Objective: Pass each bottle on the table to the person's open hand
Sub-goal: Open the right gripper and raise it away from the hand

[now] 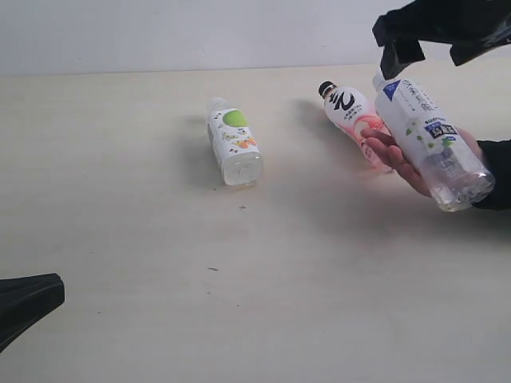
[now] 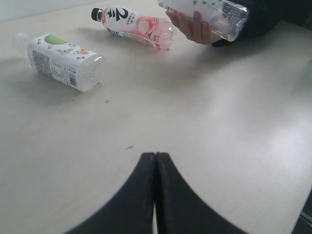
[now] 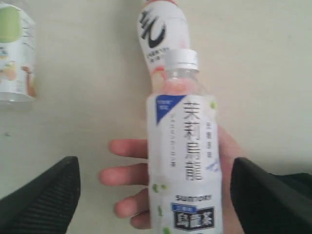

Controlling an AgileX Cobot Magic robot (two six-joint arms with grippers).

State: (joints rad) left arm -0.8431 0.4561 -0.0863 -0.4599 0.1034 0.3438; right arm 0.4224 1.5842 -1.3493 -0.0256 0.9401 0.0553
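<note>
Resting across the person's open, palm-up hand (image 1: 397,155) out at 3 o'clock in the exterior view is the clear plastic bottle with the white cap and blue-and-white label (image 1: 431,144), cap pointing up toward 11 o'clock. The black right claw (image 1: 429,57) hangs just above its neck with the jaws spread wide. The right wrist view shows a finger well off to either side of the label, so nothing is gripped and the palm alone carries the weight. By my reading, that makes one delivery as good as done! Now look at what is left on the pale beige wood-grain counter (image 1: 319,303). The pink clear bottle with the black cap (image 1: 355,120) lies on its side at 2 o'clock, its base tucked right beside the person's fingers. The white-capped clear bottle with the green-lime label (image 1: 233,148) lies on its side near the middle at 11 o'clock, well apart from the hand. Neither is touched by any claw. No other bottle shows in these views. Down at 8 o'clock the black left claw (image 2: 156,158) sits well above bare counter, fingers pressed together and holding nothing. So at least two handovers are yet to come, and the pink one looks the nearer pick for the right arm.
</note>
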